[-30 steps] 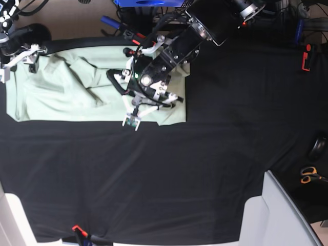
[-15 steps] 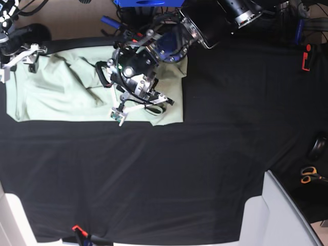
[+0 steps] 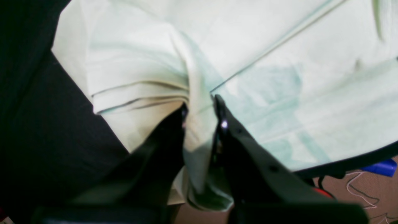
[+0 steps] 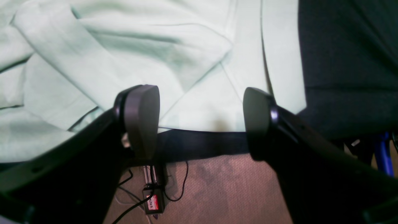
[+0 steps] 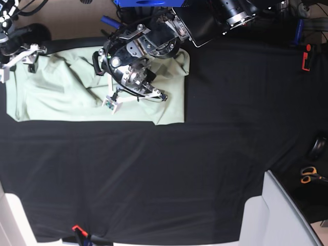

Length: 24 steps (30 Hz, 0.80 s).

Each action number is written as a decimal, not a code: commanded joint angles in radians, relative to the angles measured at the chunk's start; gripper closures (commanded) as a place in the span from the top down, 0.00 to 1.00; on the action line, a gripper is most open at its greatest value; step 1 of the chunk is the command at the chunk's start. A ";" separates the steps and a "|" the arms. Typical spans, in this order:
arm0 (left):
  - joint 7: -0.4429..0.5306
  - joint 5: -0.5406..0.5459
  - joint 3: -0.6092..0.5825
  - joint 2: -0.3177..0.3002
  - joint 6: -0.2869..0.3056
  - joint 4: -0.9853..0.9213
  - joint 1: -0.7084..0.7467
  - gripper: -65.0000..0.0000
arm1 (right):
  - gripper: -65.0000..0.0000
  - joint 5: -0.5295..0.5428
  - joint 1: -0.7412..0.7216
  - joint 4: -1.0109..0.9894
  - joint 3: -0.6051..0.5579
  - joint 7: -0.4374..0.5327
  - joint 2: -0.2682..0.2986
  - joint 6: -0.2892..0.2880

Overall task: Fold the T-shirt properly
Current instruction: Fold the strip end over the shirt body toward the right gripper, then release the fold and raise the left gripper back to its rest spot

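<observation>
Since a second ago the left arm has swung toward the far left of the table in the base view, carrying its pinched fold of cloth across the shirt, and the shirt's right-hand edge has shifted with it, while the right arm has stayed where it was at the far left corner. The T-shirt (image 5: 61, 97) lies spread along the far edge of the black tablecloth (image 5: 169, 174), on the left half of the base view, rumpled toward its left end with a sleeve bunched over the body. The left gripper (image 3: 199, 109) is clamped tight on a gathered ridge of the T-shirt (image 3: 279, 62); in its wrist view the cloth is squeezed between the two dark fingers (image 3: 227, 130) and hangs in a loose fold below them, with layered hems fanning out to the left of the pinch. In the base view the left gripper (image 5: 134, 92) sits over the right part of the shirt, its arm reaching in from the top. The right gripper (image 4: 200, 121) stands wide apart and holds nothing; its two rounded pads (image 4: 141, 118) hover above the shirt's far edge, where the T-shirt (image 4: 155, 46) meets the table rim and the brown floor (image 4: 217, 189) shows beyond. In the base view the right gripper (image 5: 18, 59) sits at the shirt's top left corner. A pair of orange-handled scissors (image 5: 309, 175) lies well apart at the right edge.
</observation>
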<state>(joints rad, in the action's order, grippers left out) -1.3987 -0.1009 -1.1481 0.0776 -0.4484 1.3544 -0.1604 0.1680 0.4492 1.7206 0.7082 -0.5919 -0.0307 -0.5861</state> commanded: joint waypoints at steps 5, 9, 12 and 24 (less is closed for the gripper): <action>0.002 -0.010 -0.002 0.017 -0.005 0.017 -0.038 0.00 | 0.61 0.011 0.000 0.012 0.004 0.020 0.008 -0.002; 0.002 -0.010 0.000 0.023 -0.005 0.017 -0.038 0.00 | 0.61 0.011 0.001 0.005 0.004 0.020 0.008 -0.002; 0.002 -0.010 0.000 0.035 -0.005 0.017 -0.038 0.00 | 0.61 0.011 0.000 -0.014 0.004 0.020 0.008 -0.002; 0.002 -0.010 0.000 0.052 -0.003 0.029 -0.038 0.79 | 0.61 0.011 -0.003 -0.020 0.004 0.020 0.008 -0.002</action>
<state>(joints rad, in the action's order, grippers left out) -1.4021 -0.1001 -1.1484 0.1131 -0.4480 1.3632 -0.1829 0.1684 0.4465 1.6890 0.7082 -0.5919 -0.0315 -0.5865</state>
